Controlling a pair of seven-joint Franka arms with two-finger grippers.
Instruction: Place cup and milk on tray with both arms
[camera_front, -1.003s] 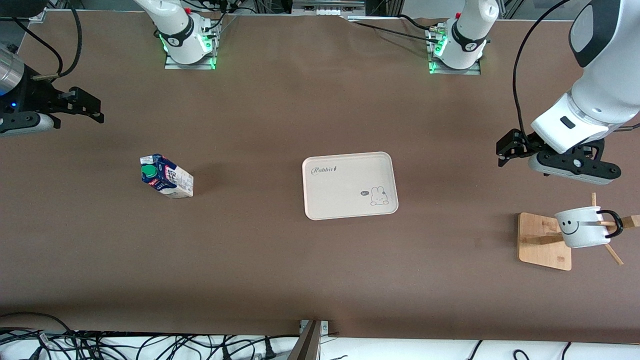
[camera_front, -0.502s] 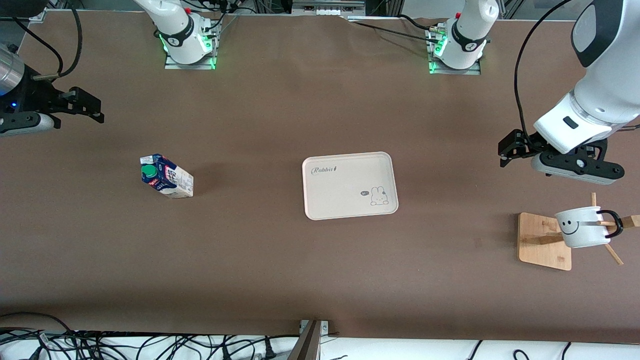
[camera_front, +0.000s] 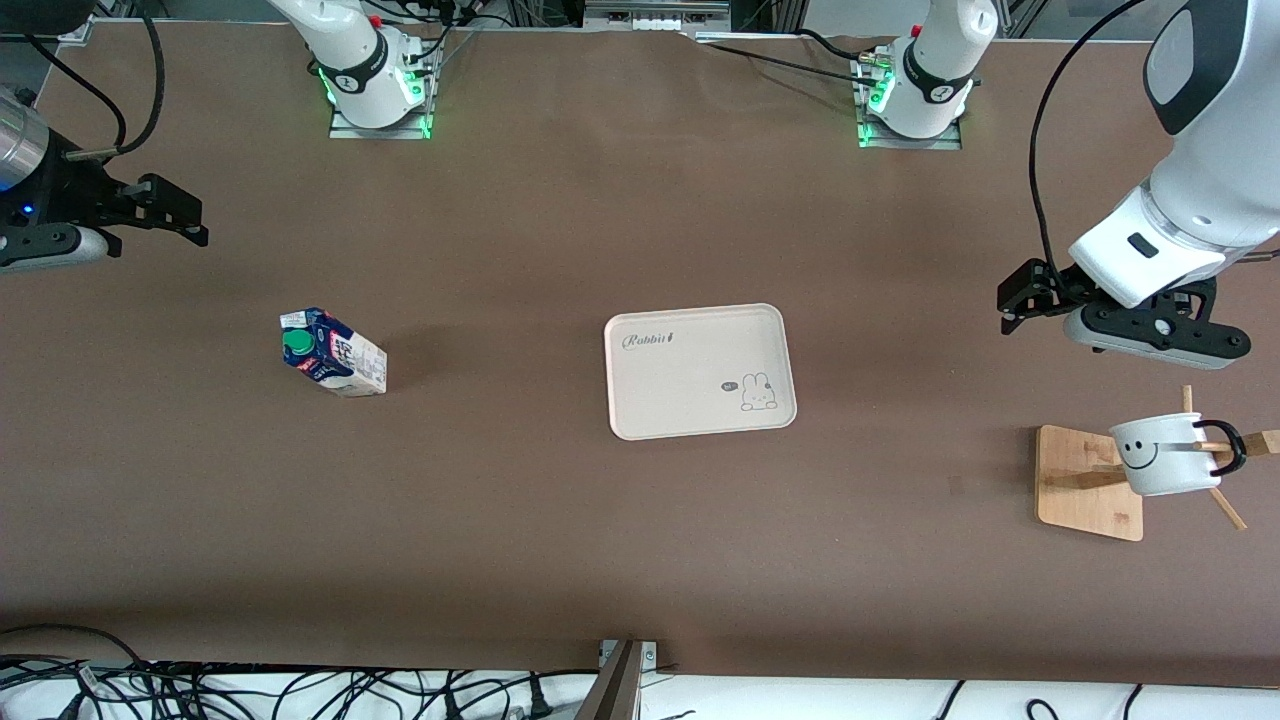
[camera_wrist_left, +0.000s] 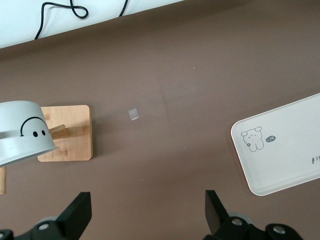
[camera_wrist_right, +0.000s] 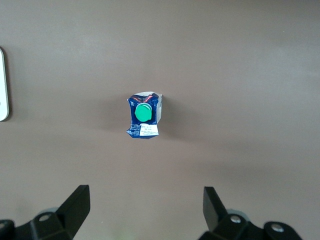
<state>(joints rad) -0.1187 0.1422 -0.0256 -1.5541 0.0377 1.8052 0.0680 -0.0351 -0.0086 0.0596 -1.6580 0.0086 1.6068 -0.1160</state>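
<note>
One cup (camera_front: 1163, 456) on wooden rack (camera_front: 1088, 482), milk (camera_front: 333, 352) apart from tray (camera_front: 698, 371).

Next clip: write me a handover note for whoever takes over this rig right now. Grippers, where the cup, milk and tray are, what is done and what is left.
Left gripper: open, empty, in the air at the left arm's end of the table, not yet over the cup.
Right gripper: open, empty, up at the right arm's end, not over the milk.
Cup: hanging on the wooden rack, untouched.
Milk: standing on the table toward the right arm's end, apart from the tray.
Tray: mid-table, nothing on it.
Done: nothing placed.
Left: take the cup off the rack, grasp the milk, set both on the tray.
</note>
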